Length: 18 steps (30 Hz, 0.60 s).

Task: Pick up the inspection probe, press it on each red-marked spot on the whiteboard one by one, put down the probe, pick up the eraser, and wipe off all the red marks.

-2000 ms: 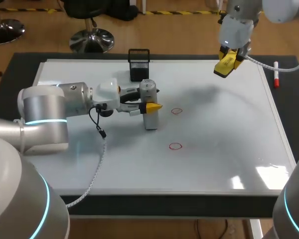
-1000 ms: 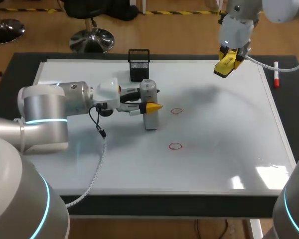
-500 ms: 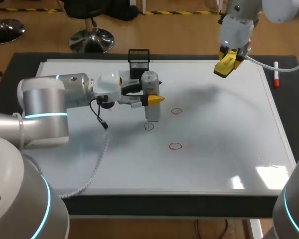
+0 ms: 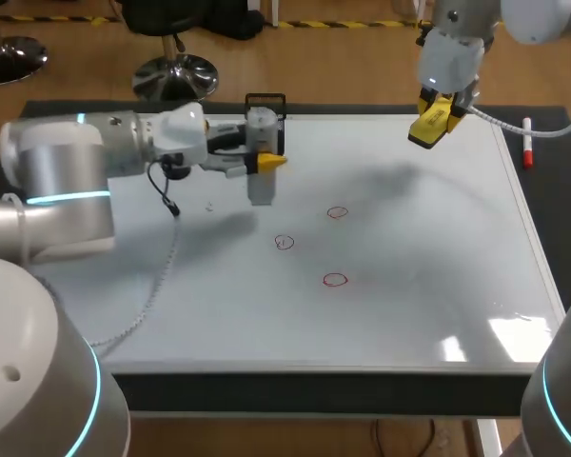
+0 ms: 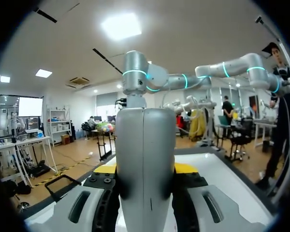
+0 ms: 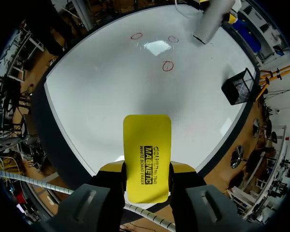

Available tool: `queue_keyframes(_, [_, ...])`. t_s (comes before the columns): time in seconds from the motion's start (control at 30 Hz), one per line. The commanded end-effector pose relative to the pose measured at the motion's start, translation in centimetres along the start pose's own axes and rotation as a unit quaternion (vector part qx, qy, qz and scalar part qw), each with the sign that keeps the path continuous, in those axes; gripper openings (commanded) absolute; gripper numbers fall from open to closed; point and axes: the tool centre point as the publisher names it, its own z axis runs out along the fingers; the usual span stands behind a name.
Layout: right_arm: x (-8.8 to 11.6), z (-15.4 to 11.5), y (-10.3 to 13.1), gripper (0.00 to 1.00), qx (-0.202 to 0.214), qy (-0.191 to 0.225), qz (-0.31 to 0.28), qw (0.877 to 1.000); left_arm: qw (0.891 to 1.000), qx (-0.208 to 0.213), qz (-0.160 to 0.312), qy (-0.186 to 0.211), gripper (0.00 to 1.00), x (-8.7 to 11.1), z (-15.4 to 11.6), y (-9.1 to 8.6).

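My left gripper [image 4: 265, 163] is shut on the grey cylindrical probe [image 4: 260, 176], holding it upright above the whiteboard [image 4: 428, 286], just in front of the black mesh basket [image 4: 265, 112]. In the left wrist view the probe [image 5: 146, 145] fills the gap between the fingers [image 5: 105, 169]. Three red circles [image 4: 337, 212] [image 4: 284, 242] [image 4: 335, 279] lie on the board's middle, all uncovered. At the back right, my right gripper [image 4: 432, 121] hangs above the board, shut on the yellow eraser [image 6: 147, 162]. From there the red circles [image 6: 167, 65] and the probe [image 6: 210, 21] show far ahead.
A red marker [image 4: 527, 143] lies on the dark table past the whiteboard's right edge. The mesh basket [image 6: 238, 86] stands at the board's back edge. A cable [image 4: 162, 276] hangs from my left wrist and trails across the board's left part.
My left arm lifted the probe off the leftmost red circle and carried it back and left towards the basket, uncovering that circle. My right arm kept still.
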Motion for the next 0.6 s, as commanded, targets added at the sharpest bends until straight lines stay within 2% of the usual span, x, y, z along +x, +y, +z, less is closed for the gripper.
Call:
queue_keyframes(0.03, [0.1,-0.1,0.0,0.0,0.001,0.001,-0.001,1.0,1.0,-0.001,0.005,-0.03,0.0,-0.4,-2.9,-1.3])
queue_keyframes(0.27, [0.1,-0.1,0.0,0.0,0.001,0.001,-0.001,1.0,0.997,-0.007,0.008,-0.075,0.0,-2.6,-5.7,-1.3])
queue_keyframes(0.6, [0.1,-0.1,0.0,0.0,0.001,0.001,-0.001,1.0,0.994,-0.008,0.001,-0.11,0.0,-5.9,-8.7,-0.1])
